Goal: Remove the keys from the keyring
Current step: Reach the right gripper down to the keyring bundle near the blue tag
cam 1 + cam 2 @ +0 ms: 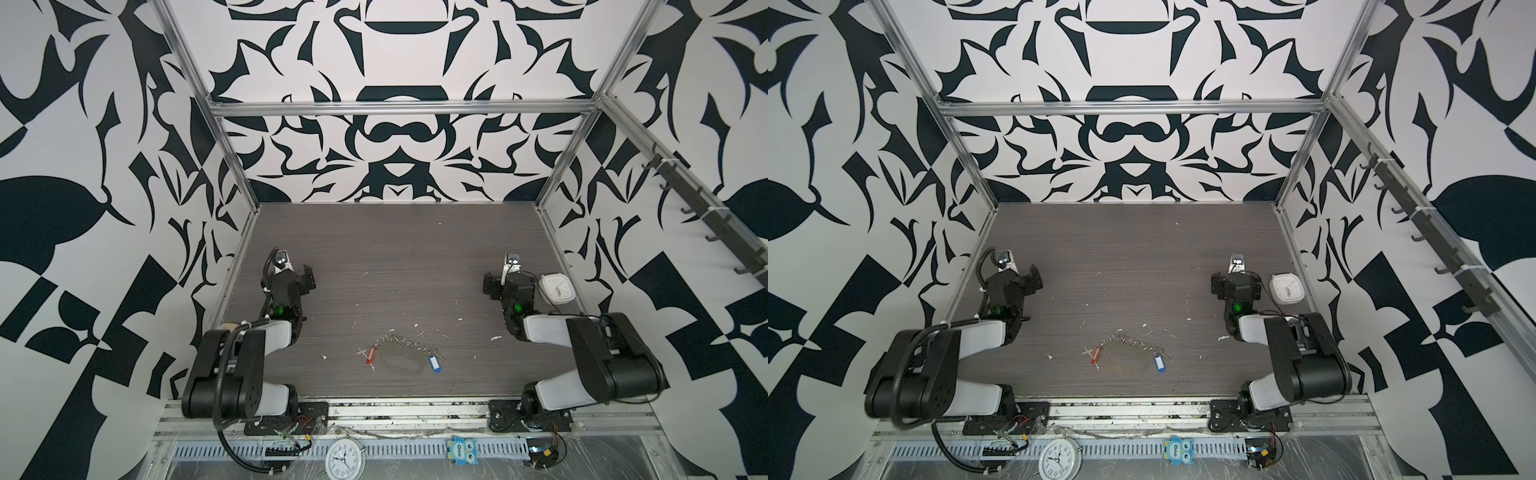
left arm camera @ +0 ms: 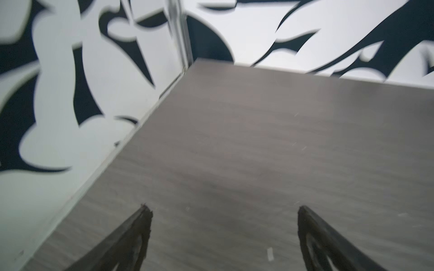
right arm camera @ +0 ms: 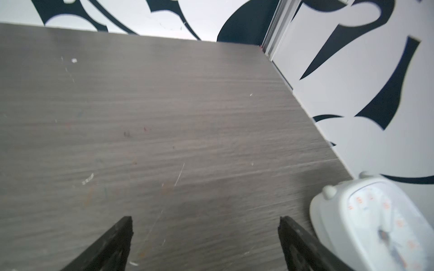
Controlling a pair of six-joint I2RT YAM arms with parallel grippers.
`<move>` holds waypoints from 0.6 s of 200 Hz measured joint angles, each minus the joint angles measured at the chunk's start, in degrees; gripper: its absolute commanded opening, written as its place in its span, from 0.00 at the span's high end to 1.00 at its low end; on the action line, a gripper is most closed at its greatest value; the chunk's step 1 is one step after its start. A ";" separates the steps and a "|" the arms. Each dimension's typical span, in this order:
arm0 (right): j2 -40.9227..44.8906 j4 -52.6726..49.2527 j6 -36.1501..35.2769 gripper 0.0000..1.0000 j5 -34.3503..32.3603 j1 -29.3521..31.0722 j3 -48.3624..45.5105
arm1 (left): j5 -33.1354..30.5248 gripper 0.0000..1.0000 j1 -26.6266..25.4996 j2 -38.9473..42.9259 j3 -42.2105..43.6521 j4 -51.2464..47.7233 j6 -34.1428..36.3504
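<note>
Two dark fingertips of the left gripper show in the left wrist view. They are spread wide with only bare grey table between them, so we record this claw as released and empty. The view is blurred.

In the right wrist view, the right gripper is likewise spread and empty above the table. A white alarm clock stands close beside one finger; we cannot judge whether they touch.

In both top views, the keyring lies flat at 6 o'clock from the table's centre, near the front edge, running from 9 to 3 o'clock. The red key lies at its 9 o'clock end and the blue key at its 3 o'clock end. Each appears to touch the chain, but the links are too small for us to confirm attachment. White scuff marks are scattered near the chain. The left gripper sits at 9 o'clock on the table and the right gripper at 3 o'clock, both well apart from the keyring. The alarm clock stands at 3 o'clock from the right gripper.
</note>
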State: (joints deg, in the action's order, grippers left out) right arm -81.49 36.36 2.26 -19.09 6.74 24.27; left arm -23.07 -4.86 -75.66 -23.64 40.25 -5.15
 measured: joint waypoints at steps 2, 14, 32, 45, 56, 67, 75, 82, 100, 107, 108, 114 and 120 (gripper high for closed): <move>0.57 -0.90 0.26 0.00 -0.04 0.00 0.55 | -0.07 0.01 -0.17 0.59 -0.33 -0.55 -0.11; 3.61 -4.85 1.81 0.00 -0.26 0.09 3.37 | -0.52 0.01 -0.70 5.33 -3.26 -4.04 -1.40; 8.33 -10.10 4.72 0.00 -1.44 0.61 6.47 | -1.20 0.01 -0.68 11.04 -5.40 -6.40 -5.01; 10.19 -14.53 7.37 0.00 -3.78 1.31 8.85 | -2.89 0.01 -0.66 13.81 -5.51 -7.54 -10.86; 10.71 -19.80 11.87 0.00 -6.84 1.68 11.85 | -4.26 0.01 -0.28 15.52 -5.75 -10.86 -17.77; 10.88 -25.99 17.99 0.00 -9.22 1.86 15.02 | -5.31 0.01 0.76 16.96 -6.40 -16.68 -25.77; 11.23 -31.26 23.10 0.00 -10.49 1.81 17.31 | -5.70 0.01 2.03 18.16 -7.10 -21.64 -32.06; 11.78 -35.30 27.28 0.00 -10.99 1.57 18.82 | -5.42 0.01 3.56 19.28 -7.54 -25.42 -37.22; 14.14 -40.68 34.32 0.22 -9.01 0.63 19.41 | -2.38 0.01 8.31 21.88 -7.61 -30.91 -46.31; 15.04 -41.11 35.85 0.23 -7.50 0.37 18.73 | -1.03 0.01 9.77 22.47 -7.61 -32.04 -48.68; 15.21 -41.11 35.82 0.23 -7.28 0.31 18.58 | -0.79 0.01 10.10 22.58 -7.61 -32.24 -49.13; 15.80 -40.96 37.11 0.23 -5.95 0.09 17.79 | 0.39 0.01 11.17 22.91 -7.61 -32.96 -50.84; 16.37 -40.87 38.23 0.23 -4.74 -0.04 16.83 | 1.79 0.01 12.07 23.08 -7.48 -33.27 -52.22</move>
State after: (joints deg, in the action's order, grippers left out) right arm -65.12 -4.51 40.49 -23.83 6.70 41.10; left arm -21.28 7.20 -52.58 -31.11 6.98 -57.36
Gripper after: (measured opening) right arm 0.773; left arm 0.992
